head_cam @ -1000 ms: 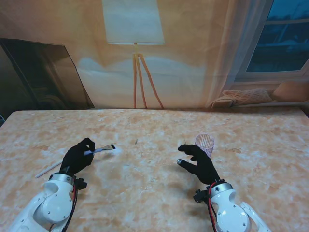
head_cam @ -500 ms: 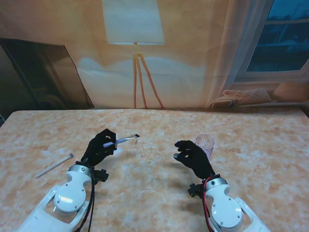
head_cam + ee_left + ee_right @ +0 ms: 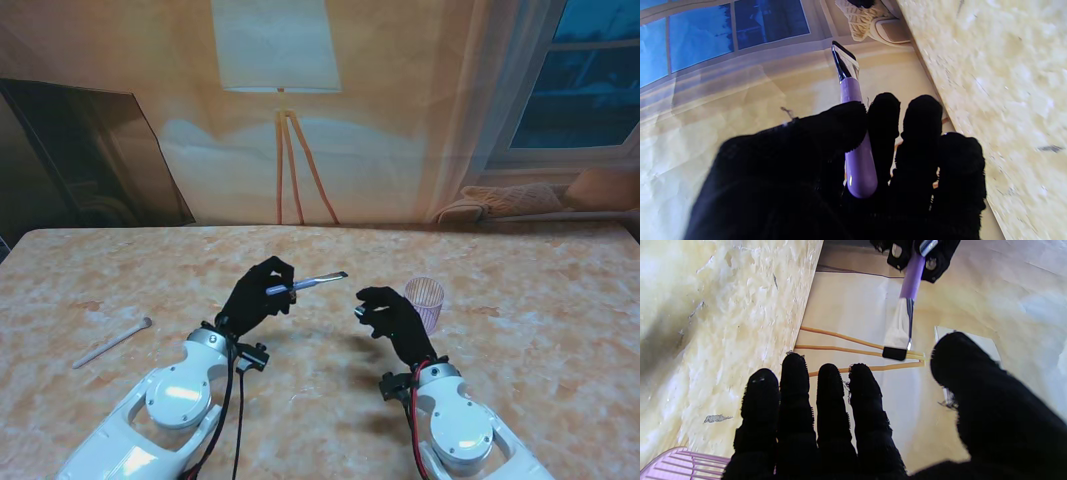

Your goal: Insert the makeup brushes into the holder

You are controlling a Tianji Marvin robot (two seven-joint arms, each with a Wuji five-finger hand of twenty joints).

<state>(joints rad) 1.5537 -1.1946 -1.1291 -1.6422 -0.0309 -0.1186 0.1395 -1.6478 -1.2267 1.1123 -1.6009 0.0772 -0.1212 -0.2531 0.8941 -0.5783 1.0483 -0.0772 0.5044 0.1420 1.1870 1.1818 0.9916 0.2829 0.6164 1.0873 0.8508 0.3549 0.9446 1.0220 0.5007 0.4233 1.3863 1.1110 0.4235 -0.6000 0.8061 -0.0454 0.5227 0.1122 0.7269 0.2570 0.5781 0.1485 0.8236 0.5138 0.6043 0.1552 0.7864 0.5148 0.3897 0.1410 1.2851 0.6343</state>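
A printed backdrop of a floor lamp and a window hangs behind a marbled beige table [image 3: 300,400]. Over the last second the left hand [image 3: 255,298] has raised a lilac-handled makeup brush [image 3: 308,283] it already held and carried it from the left side toward the middle; it now grips the handle between thumb and fingers, clear of the surface, with the dark flat tip pointing right. In the left wrist view the handle [image 3: 858,160] sits pinched under the thumb. The right hand [image 3: 395,318] has edged a little toward the brush and holds nothing, its fingers spread and thumb apart; in the right wrist view the brush tip [image 3: 895,352] hangs just beyond its fingertips [image 3: 831,380]. The pink ribbed holder [image 3: 424,298] stands upright just beside the right hand, on its far right. A second, pale brush [image 3: 112,342] lies on the table well to the left, untouched. The move looks like a handover in the making, or a direct carry to the holder; nothing is in the holder yet that I can see.
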